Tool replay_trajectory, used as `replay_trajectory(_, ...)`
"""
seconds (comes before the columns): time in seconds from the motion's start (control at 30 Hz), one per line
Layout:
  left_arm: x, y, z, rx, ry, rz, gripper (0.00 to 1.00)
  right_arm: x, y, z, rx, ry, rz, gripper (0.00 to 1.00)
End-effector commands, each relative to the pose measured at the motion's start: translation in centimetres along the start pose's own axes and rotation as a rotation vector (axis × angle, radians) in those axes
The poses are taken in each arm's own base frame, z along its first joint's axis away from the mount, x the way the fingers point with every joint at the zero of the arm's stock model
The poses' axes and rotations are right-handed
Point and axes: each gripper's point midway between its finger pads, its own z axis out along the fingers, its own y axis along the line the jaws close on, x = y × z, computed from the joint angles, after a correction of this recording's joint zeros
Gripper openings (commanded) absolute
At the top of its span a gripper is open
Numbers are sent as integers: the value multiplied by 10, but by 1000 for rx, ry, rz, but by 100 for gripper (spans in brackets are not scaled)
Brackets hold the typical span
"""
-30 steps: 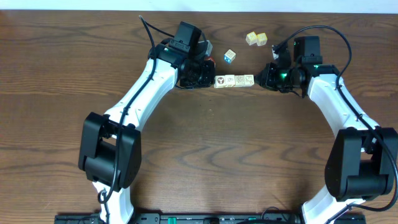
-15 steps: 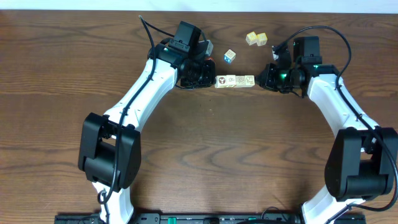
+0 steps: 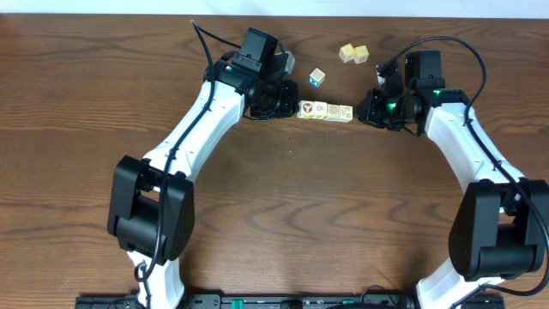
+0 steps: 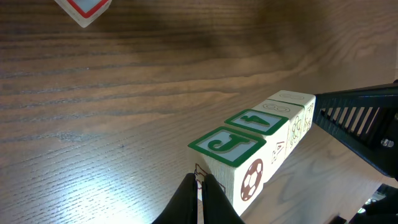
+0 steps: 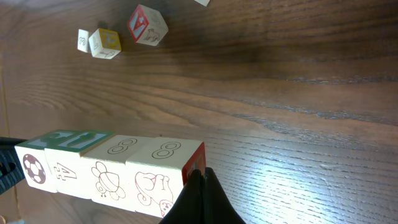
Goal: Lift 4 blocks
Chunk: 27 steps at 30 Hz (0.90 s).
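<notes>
Four cream-white blocks [image 3: 325, 112] form one tight row, end to end, between my two grippers. The left gripper [image 3: 292, 106] is shut, and its closed fingertips [image 4: 199, 182] press against the end block with the green J and the football mark [image 4: 233, 155]. My right gripper [image 3: 359, 110] is shut too, its tip [image 5: 199, 176] pushed against the red end face of the row [image 5: 112, 168]. Neither gripper has a block between its fingers. Whether the row rests on the table or hangs just above it I cannot tell.
Two yellow cubes [image 3: 352, 53] lie at the back, beyond the row. A blue-faced cube [image 3: 317, 77] sits between them and the left wrist. A red-faced cube [image 4: 84, 7] lies farther off on the wood table [image 3: 283, 215].
The row of blocks and both gripper tips have shifted slightly to the right. Both grippers stay shut.
</notes>
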Motion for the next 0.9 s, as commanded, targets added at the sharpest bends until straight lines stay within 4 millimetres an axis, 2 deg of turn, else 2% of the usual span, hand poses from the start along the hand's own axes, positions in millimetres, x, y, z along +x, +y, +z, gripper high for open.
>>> replay_trajectory(0.0, 14, -45, 1, 153, 54, 39, 7, 28, 79, -5, -263, 98, -84, 1)
replay_trajectory(0.3, 13, -44, 1, 149, 52, 39, 7, 20, 85, -9, -272, 78, -81, 1)
replay_trajectory(0.87, 11, -41, 1, 129, 42, 36, 7, 18, 88, -9, -276, 74, -69, 1)
